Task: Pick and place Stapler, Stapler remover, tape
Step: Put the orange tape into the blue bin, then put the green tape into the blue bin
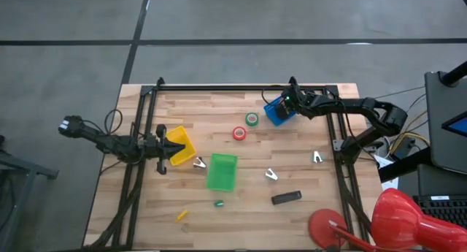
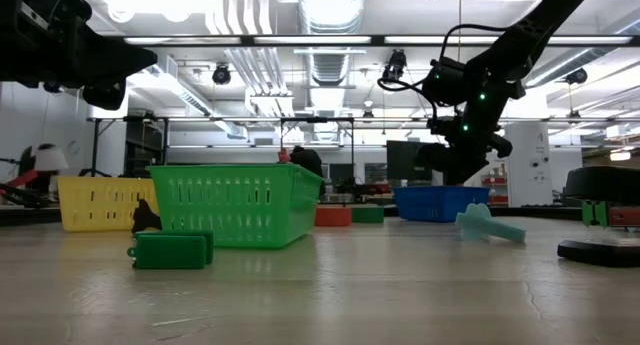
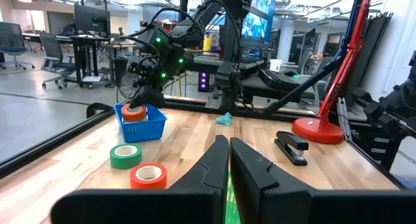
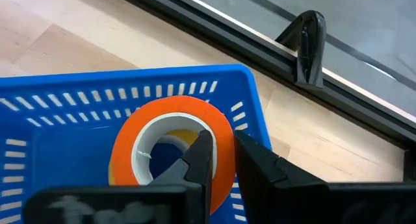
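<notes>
Right tool pinching orange tape, ring upright

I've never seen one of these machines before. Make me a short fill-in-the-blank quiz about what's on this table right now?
1. The right tool grips an orange tape roll over the ____ basket.
2. The green tape roll and the red tape roll lie on the ____.
3. The left tool is ____, near the yellow basket.
4. The black stapler lies near the ____ lamp base.

Missing words: blue; table; shut; red
</notes>
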Controlling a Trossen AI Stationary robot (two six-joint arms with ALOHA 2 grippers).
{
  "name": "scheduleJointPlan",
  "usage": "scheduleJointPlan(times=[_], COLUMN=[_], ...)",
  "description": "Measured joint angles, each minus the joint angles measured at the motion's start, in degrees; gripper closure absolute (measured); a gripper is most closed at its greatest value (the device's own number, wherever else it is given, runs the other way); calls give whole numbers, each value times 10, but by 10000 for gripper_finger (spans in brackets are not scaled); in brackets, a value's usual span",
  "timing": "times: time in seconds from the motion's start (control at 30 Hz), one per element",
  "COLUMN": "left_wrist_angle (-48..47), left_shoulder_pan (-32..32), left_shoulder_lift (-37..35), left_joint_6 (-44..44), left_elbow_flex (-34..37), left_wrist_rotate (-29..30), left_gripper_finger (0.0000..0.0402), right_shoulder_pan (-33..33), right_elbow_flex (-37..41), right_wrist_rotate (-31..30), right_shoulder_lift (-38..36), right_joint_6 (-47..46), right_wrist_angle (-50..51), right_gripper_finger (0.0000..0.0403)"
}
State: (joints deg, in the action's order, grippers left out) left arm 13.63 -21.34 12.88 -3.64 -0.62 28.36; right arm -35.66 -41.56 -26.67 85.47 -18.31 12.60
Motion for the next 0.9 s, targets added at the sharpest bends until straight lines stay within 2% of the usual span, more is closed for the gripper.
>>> scheduleJointPlan(times=[0.2, 0.53, 0.73, 0.9], left_wrist_angle=[0, 0, 0, 0], left_shoulder_pan=[0, 0, 0, 0], left_shoulder_lift=[0, 0, 0, 0], left_joint_6=[0, 0, 0, 0], left_elbow_flex=[0, 0, 0, 0], left_wrist_rotate=[0, 0, 0, 0], left_gripper_finger=[381, 380, 383, 380], right_shoulder_pan=[16, 5, 5, 5], right_elbow_flex=[0, 12, 13, 13], right_wrist_rotate=[3, -2, -2, -16], right_shoulder_lift=[-1, -2, -2, -2], right_joint_6=[-1, 1, 15, 21], right_wrist_angle=[0, -2, -7, -12], right_gripper_finger=[354, 348, 335, 308])
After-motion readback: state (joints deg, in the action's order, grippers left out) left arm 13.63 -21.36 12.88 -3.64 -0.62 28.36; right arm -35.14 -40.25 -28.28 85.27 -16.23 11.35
